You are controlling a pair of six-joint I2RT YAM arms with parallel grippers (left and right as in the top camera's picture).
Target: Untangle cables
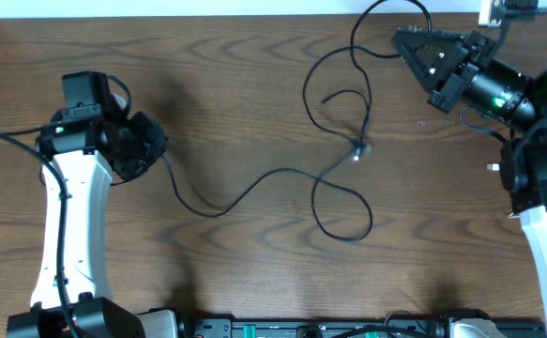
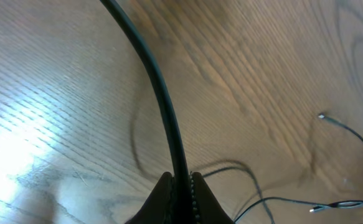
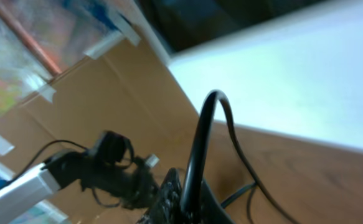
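My left hand point(image 1: 160, 155) sits toward the left side of the counter point(image 1: 235, 75), clamped on a black cable point(image 1: 207, 214). In the left wrist view my fingers point(image 2: 162, 193) meet tight around it and it rises steeply away from them. From this hand the cable sags toward the near edge, then climbs right into the tangle point(image 1: 357, 150) near the middle of the counter.

My right hand point(image 1: 400, 39) is up by the far right corner, close to the far edge, and it is closed on a black cord point(image 1: 353, 42). The right wrist view shows the cord arching up out of my pinched fingers point(image 3: 169, 199). In the overhead view the cord swings out past the far edge and the top of the picture. It then drops back across the wood to the tangle. I cannot tell whether the two held lengths are one cable or two.

The cables cross at the tangle, where small pale plug parts show. A loop point(image 1: 313, 205) lies flat just on the near side of it, and a free end point(image 1: 325, 99) points left on the far side.

Bare wood stretches between my hands, and more lies from the loop to the near edge. Behind my right hand there is little room.
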